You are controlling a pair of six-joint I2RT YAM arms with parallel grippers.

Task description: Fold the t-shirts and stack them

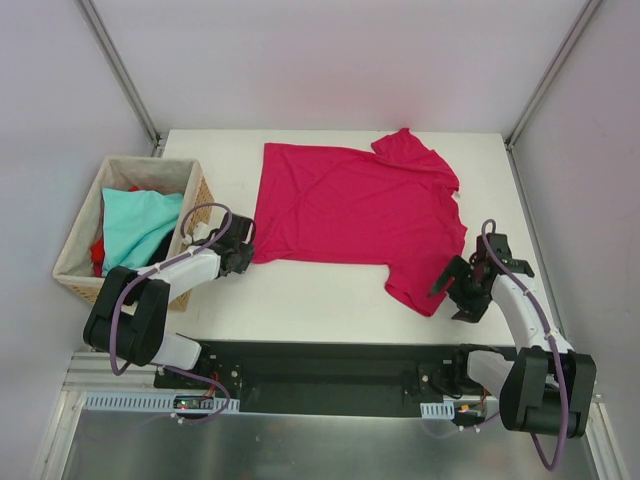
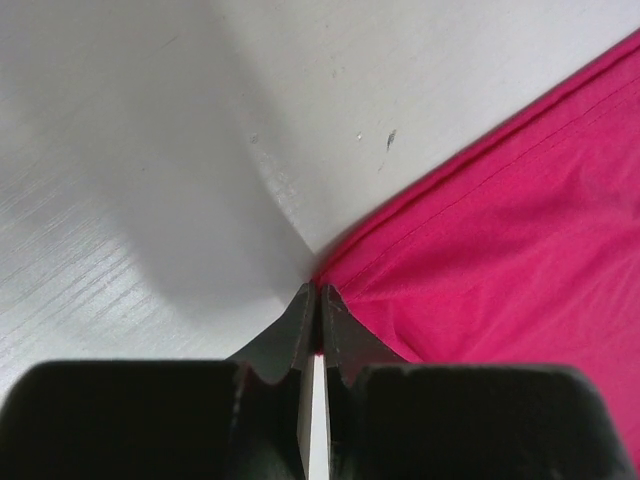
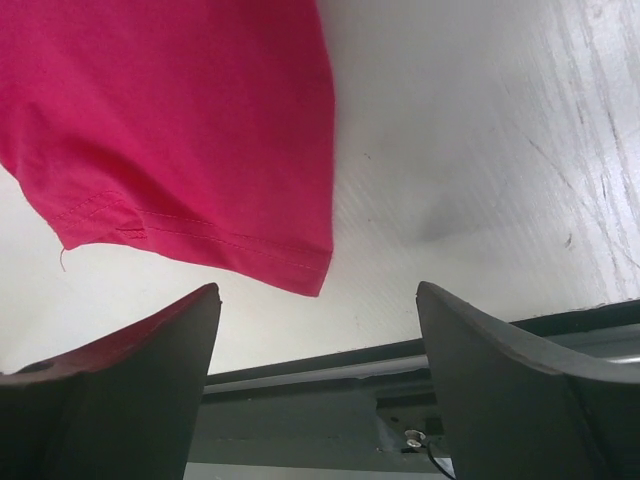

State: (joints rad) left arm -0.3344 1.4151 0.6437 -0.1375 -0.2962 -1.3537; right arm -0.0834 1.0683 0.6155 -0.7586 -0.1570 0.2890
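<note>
My left gripper [image 2: 318, 300] is clenched: its two dark fingers [image 2: 297, 335] meet at the tips, and they pinch the very corner of the hem of the crimson-magenta t-shirt [image 1: 350, 210], where the stitched edge runs into the tips. In the top view that corner is the near left one of the shirt, just beside the wicker basket [image 1: 75, 270]. My right gripper [image 3: 318, 290] stands released, with its fingers [image 3: 480, 360] wide apart and nothing between them. The stitched hem of the shirt's near sleeve hangs just ahead of the left finger, and I see bare table beyond the other. A red tint shows on the inner face of that left finger, but I cannot tell whether it is cloth or a reflection. From above, this gripper sits low at the right side of the white table [image 1: 320, 300], right by the sleeve's edge. The crimson-magenta shirt lies spread across the middle of the table, turned sideways. Its hem faces left and one sleeve points to the far edge, with some shallow wrinkles across the body. The basket stands on the table's left end. It holds the light teal t-shirt [image 1: 135, 225], bunched on top, and the red t-shirt [image 1: 97, 252], which peeks out beside and below it.
</note>
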